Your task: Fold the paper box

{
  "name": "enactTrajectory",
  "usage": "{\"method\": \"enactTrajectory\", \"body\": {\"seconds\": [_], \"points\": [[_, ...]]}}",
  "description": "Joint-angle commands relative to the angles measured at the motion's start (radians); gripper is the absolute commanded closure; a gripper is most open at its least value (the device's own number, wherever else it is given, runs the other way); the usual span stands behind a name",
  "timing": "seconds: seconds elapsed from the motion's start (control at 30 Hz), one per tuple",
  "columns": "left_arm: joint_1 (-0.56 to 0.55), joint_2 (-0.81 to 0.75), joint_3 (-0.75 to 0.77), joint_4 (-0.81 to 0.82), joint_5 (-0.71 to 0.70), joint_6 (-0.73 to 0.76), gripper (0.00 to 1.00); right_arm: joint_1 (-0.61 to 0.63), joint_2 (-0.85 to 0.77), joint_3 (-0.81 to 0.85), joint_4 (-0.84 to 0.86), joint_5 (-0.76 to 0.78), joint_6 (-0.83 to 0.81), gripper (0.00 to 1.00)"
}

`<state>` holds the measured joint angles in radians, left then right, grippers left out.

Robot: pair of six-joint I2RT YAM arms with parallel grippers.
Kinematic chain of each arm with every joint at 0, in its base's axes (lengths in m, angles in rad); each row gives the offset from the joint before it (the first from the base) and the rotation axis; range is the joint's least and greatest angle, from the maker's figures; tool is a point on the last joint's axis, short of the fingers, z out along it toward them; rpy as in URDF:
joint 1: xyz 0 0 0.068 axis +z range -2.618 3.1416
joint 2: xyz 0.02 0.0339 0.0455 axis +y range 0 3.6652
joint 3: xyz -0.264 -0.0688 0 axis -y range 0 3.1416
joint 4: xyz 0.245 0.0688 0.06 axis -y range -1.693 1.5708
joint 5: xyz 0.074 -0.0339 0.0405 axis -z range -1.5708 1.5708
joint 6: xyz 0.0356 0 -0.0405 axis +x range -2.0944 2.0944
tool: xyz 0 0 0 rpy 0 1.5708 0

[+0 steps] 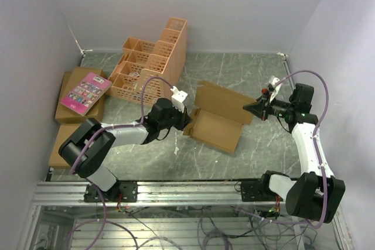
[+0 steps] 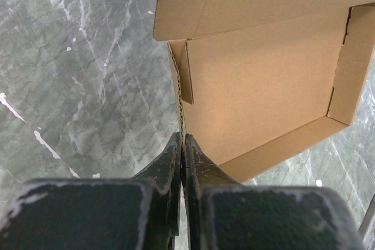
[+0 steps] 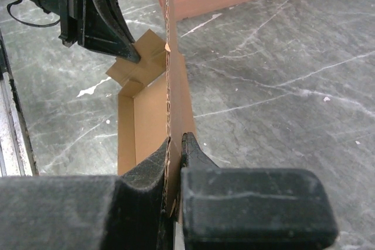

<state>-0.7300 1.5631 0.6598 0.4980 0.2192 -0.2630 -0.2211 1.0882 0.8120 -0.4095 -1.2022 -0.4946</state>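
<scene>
The paper box [image 1: 218, 122] is plain brown cardboard, a shallow open tray with its lid flap [image 1: 225, 99] raised toward the back. My left gripper [image 1: 186, 119] is shut on the tray's left wall; in the left wrist view [image 2: 183, 144] its jaws pinch that wall's edge, with the tray's inside [image 2: 263, 86] beyond. My right gripper [image 1: 253, 108] is shut on the lid's right edge; in the right wrist view [image 3: 174, 144] the cardboard [image 3: 176, 95] stands on edge between the jaws, and the left gripper [image 3: 96, 19] shows across the box.
An orange lattice crate [image 1: 153, 62] stands at the back, left of centre. A pink book [image 1: 85, 92] lies on stacked brown cartons [image 1: 70, 115] at the far left. The grey marbled table [image 1: 234, 156] runs to a metal rail [image 1: 176, 191] in front.
</scene>
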Motion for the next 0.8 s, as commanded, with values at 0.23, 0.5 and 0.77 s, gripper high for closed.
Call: {"method": "enactTrajectory", "body": {"seconds": [0.23,0.5,0.77], "points": [[-0.017,0.067,0.087,0.03,0.075,-0.125,0.7,0.051,0.048,-0.001,-0.005,0.074,-0.058,1.0],[0.029,0.08,0.084,0.032,0.159,-0.201,0.41,0.06,0.056,-0.002,-0.006,0.103,-0.063,1.0],[0.117,0.183,0.006,0.349,0.354,-0.429,0.35,0.064,0.067,-0.001,-0.009,0.119,-0.065,1.0]]}}
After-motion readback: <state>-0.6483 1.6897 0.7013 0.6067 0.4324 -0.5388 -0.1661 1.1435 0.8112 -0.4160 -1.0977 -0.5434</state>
